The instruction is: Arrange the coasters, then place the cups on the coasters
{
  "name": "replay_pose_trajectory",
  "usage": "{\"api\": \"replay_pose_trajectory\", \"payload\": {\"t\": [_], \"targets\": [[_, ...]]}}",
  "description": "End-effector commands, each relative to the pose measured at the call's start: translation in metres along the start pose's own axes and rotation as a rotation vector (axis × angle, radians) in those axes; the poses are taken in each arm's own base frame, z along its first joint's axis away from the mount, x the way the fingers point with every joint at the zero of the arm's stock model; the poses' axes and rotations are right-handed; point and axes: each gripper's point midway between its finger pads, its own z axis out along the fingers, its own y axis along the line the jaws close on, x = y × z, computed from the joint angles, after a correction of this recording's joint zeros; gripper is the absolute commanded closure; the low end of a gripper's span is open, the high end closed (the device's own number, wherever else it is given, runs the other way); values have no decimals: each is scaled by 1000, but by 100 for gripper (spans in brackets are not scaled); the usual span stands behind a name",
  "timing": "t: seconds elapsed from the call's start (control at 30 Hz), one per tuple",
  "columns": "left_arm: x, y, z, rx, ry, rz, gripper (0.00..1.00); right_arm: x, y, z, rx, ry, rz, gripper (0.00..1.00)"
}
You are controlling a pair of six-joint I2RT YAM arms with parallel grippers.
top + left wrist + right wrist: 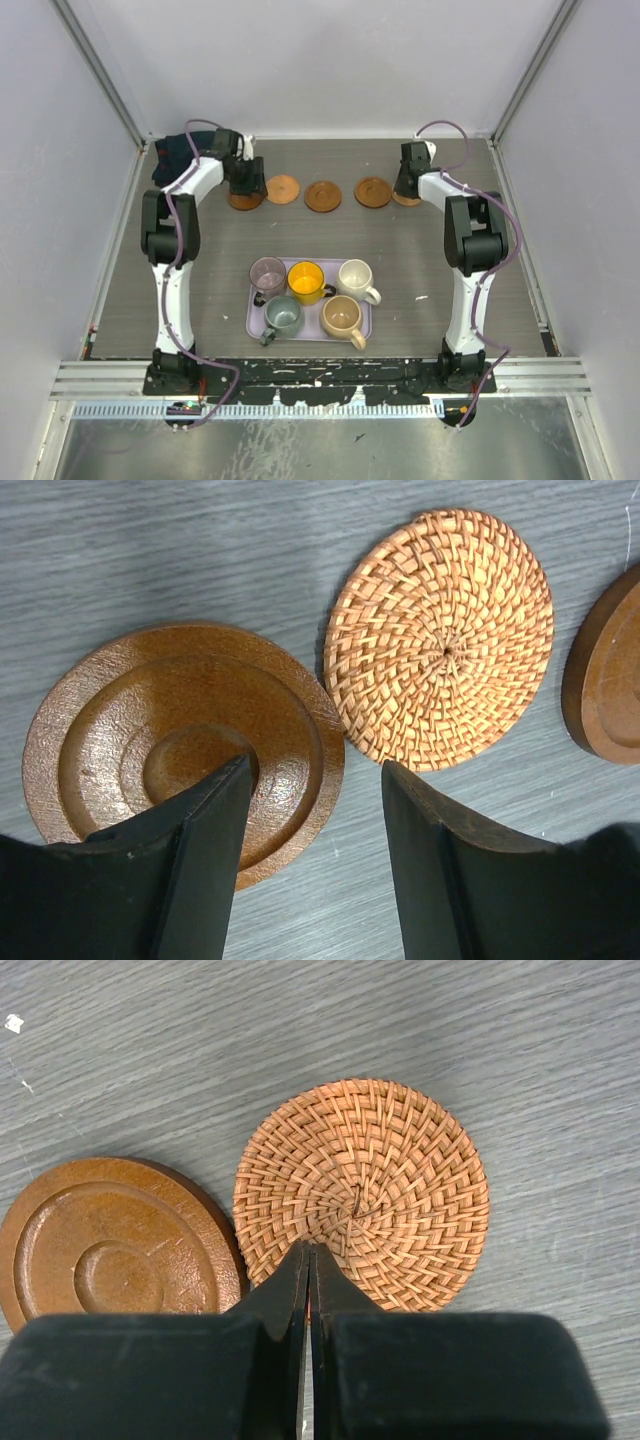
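Note:
Five coasters lie in a row along the far side of the table. My left gripper [246,188] [315,780] is open over the right edge of the leftmost dark rimmed coaster [170,730], one finger above it, the other above bare table, holding nothing. A woven coaster [440,640] [283,189] lies just to its right. My right gripper [408,186] [310,1252] is shut and empty, its tips at the near edge of the rightmost woven coaster [375,1185], with a dark coaster [110,1250] [373,192] beside it. Five cups stand on the lavender tray [254,322].
On the tray are a mauve cup [267,273], a yellow cup [305,279], a cream cup [355,276], a grey-green cup [282,316] and a tan cup [341,315]. A third dark coaster [323,196] lies mid-row. White walls close in the table on three sides.

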Motion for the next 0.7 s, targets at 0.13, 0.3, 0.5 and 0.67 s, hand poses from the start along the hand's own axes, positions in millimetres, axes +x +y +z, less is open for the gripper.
{"api": "replay_pose_trajectory", "payload": {"t": [0.13,0.3,0.5,0.67], "targets": [[82,-13,12,30,225,-75,43,112,-12,-10,45,326,-66,96],[87,-16,9,30,232,-68,43,114,-9,-12,42,327,-67,95],[89,-18,2,32,227,-68,43,112,-3,-19,34,315,-71,96],[92,-19,-4,31,222,-67,43,110,-3,-24,44,309,-64,96]]}}
